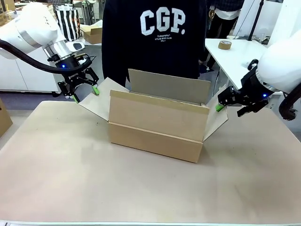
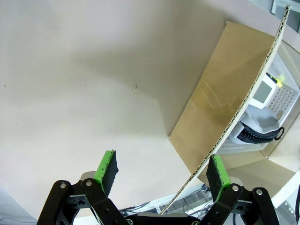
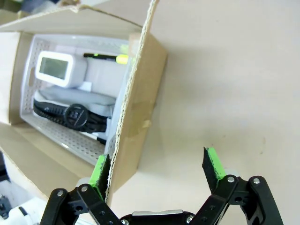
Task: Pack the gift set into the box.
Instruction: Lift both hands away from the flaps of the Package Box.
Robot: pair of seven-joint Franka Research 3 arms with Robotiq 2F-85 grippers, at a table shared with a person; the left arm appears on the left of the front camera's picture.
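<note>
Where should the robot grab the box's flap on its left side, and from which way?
Grip the left flap near its free outer edge, coming from outside the box. It is thin cardboard sticking out sideways, so it can be pinched across that edge. The left gripper hangs open there.

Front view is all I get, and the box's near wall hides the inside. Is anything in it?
Observer: Yes. The right wrist view shows a white perforated basket inside the box, holding a white device with a screen and a black strap.
Operator: Is the left tool clamped on its flap?
Observer: No. In its wrist view the left flap passes between the open fingers of the left tool, close by one pad.
Operator: And the right tool?
Observer: The right tool is open too; the right flap's edge runs right beside one green pad.
</note>
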